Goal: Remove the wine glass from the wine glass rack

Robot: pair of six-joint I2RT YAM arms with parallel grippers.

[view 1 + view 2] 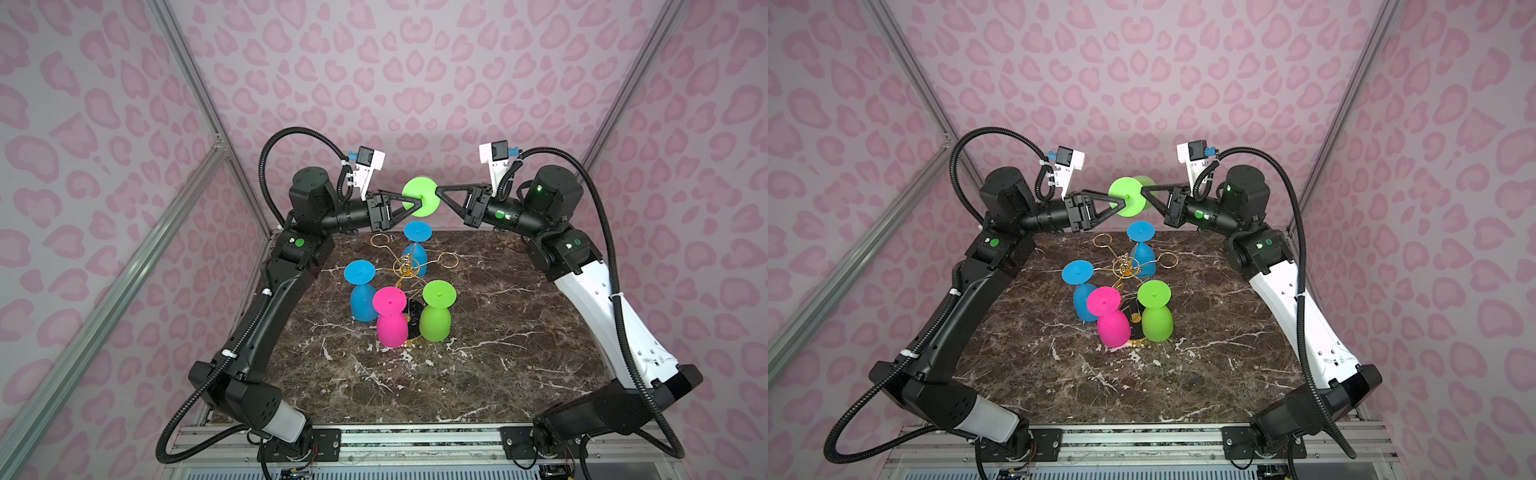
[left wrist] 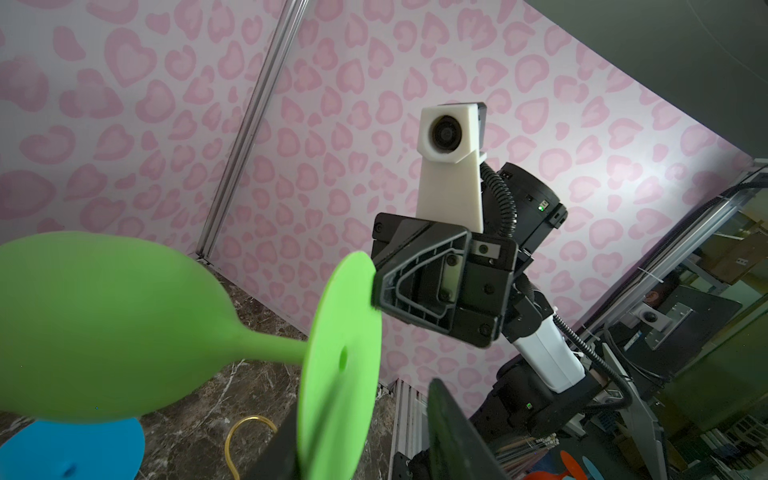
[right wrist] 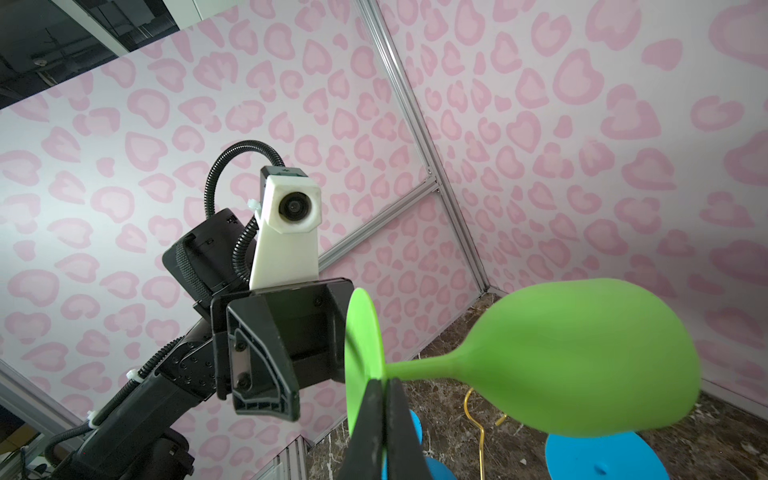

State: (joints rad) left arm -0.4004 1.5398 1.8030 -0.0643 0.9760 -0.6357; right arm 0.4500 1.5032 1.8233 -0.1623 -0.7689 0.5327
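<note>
Item: green wine glass point(image 1: 426, 208), off the wine glass rack point(image 1: 404, 266). It is held sideways in the air at the upper centre of both top views, above the rack's far arms. Your right gripper point(image 1: 437, 192) is clamped tight on the rim of its foot. Your left gripper point(image 1: 417, 202) has its jaws partly apart, with the foot's opposite edge between them. Foot-up on the rack at frame centre: blue glass point(image 1: 360, 297), second blue glass point(image 1: 417, 232), pink glass point(image 1: 390, 320), second green glass point(image 1: 436, 320).

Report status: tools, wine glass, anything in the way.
Right tool shut on green wine glass foot. Left tool open, straddling that foot. Glass sideways in air, off the wine glass rack. Nothing blocking; four hanging glasses sit lower.
</note>
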